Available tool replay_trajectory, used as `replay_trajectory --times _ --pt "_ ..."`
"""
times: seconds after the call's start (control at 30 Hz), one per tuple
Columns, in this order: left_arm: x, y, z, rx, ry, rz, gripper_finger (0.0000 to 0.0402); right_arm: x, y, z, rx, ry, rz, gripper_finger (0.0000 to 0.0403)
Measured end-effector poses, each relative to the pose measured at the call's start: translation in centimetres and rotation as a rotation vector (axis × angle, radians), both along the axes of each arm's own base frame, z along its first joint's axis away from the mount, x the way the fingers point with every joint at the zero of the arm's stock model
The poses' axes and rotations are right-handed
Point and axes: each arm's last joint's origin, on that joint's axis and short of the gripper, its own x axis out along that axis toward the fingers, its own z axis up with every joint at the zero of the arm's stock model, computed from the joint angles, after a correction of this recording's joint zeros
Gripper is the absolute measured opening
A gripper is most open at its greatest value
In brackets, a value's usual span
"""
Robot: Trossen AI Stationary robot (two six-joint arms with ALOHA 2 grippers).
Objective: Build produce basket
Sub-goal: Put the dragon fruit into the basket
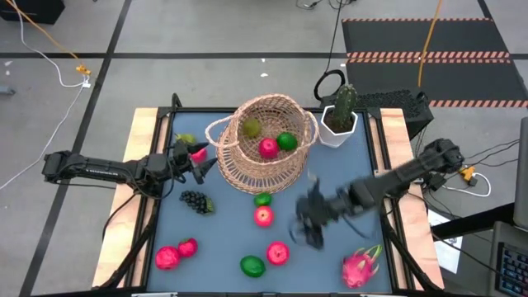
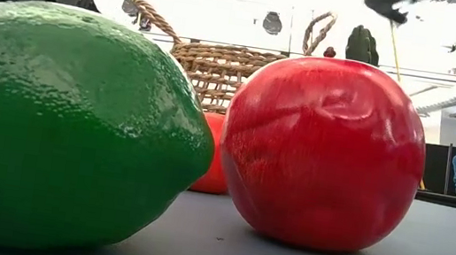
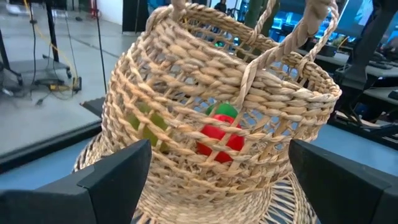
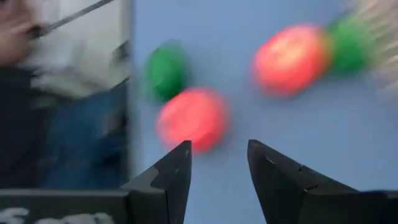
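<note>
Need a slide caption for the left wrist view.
Open left gripper faces the wicker basket, red apple visible through the weave.

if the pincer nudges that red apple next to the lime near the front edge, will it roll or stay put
The red apple looks round with a small resting patch, so it would probably roll. Its glossy skin may slip between fingers. The lime beside it could block a roll that way.

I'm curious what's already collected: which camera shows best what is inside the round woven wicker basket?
The high view: it looks down into the basket. The left wrist view glimpses fruit through its weave, the low view shows only its wall, the right wrist view perhaps its edge.
</note>
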Motion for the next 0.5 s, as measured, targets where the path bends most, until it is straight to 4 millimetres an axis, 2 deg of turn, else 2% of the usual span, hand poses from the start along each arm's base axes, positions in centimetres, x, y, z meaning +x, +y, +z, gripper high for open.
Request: replay_trajectory --times 0.13,0.27,0.4,0.5 --pt "0.0 0.0 0.3 0.067 0.002 -0.005 0.0381 -1.5 4.1 0.0 0.228 0.084 -0.078 0.0149" --pt "0.0 0.0 1.1 0.118 -0.049 -0.004 0.0381 -4.0 7.0 -0.7 0.408 0.332 -0.205 0.0149" --pt "0.0 0.1 1.8 0.122 -0.131 0.006 0.0381 -6.8 8.2 -1.5 0.443 0.608 -0.401 0.0149" --pt "-0.1 0.2 2.1 0.132 -0.153 0.019 0.0381 -8.0 8.2 -2.0 0.409 0.711 -0.531 0.0149"
